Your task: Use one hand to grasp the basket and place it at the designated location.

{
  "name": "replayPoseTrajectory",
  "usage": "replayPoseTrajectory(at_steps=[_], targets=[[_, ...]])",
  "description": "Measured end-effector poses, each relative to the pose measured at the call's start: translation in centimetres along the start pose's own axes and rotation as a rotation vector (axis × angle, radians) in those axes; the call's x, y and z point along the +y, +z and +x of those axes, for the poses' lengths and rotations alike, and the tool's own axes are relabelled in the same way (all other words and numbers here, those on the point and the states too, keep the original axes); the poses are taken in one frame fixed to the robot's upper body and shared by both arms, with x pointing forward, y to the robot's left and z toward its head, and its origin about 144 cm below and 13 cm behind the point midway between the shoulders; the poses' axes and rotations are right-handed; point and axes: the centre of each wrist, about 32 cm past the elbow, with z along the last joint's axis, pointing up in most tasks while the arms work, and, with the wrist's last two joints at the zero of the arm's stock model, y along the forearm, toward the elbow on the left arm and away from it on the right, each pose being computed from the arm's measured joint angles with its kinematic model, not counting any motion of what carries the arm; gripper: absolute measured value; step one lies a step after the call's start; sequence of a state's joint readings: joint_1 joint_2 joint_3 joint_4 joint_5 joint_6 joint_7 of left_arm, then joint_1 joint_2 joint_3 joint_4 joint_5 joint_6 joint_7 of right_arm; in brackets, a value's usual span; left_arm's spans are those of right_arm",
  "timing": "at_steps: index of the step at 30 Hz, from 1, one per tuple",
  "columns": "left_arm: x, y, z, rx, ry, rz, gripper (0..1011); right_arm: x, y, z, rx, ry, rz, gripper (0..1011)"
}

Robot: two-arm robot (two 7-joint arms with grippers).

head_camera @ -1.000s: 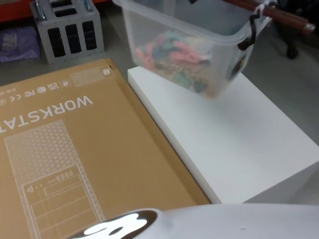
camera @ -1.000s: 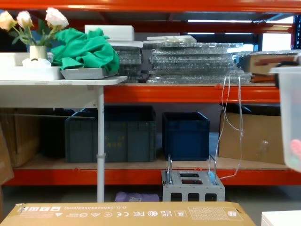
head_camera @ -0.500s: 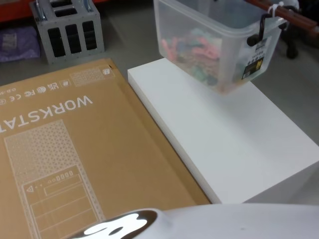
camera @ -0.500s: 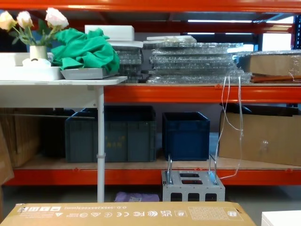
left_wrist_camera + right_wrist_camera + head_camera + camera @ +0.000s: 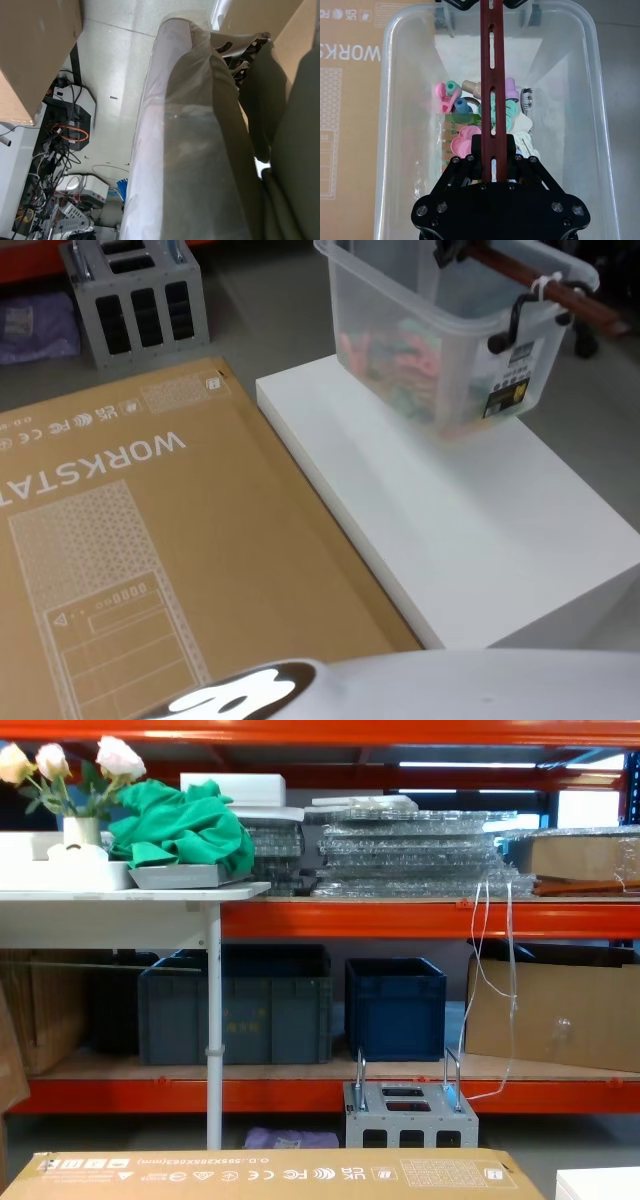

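Note:
The basket [image 5: 440,340], a translucent milky tub holding small pink, teal and green items, is at the far end of the white block [image 5: 480,530], leaning slightly. I cannot tell whether its base touches the block. Its dark reddish-brown bar handle [image 5: 535,282] crosses the top, tied on with a white fastening. In the right wrist view my right gripper [image 5: 493,147] is shut on the handle [image 5: 492,75] from above, with the basket's rim [image 5: 390,125] and its contents below it.
A large flat brown cardboard box [image 5: 150,540] lies left of the white block. A grey metal crate [image 5: 135,300] stands on the floor beyond it. Orange shelving with dark blue crates [image 5: 395,1005] and a white table [image 5: 120,900] lies ahead.
The basket has swung to the right and come down toward the white block, levelling out. It has left the chest view's right edge.

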State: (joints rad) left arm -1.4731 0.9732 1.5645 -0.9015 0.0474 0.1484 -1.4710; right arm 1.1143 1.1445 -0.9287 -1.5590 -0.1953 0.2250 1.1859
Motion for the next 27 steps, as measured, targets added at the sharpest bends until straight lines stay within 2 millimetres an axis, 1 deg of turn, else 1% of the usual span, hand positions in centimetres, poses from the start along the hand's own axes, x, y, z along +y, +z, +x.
replayPoseTrajectory(at_steps=[5, 14, 27], targets=[[0.0, 0.0, 0.0, 0.000, 0.000, 0.000, 0, 1.5, 0.0, -0.4, 0.035, 0.013, -0.032, 246], [0.0, 0.0, 0.0, 0.000, 0.000, 0.000, 0, 3.1, -0.2, -0.7, 0.053, 0.042, -0.052, 247], [0.0, 0.0, 0.0, 0.000, 0.000, 0.000, 0, 5.6, -0.4, -0.6, 0.074, 0.121, -0.059, 247]])
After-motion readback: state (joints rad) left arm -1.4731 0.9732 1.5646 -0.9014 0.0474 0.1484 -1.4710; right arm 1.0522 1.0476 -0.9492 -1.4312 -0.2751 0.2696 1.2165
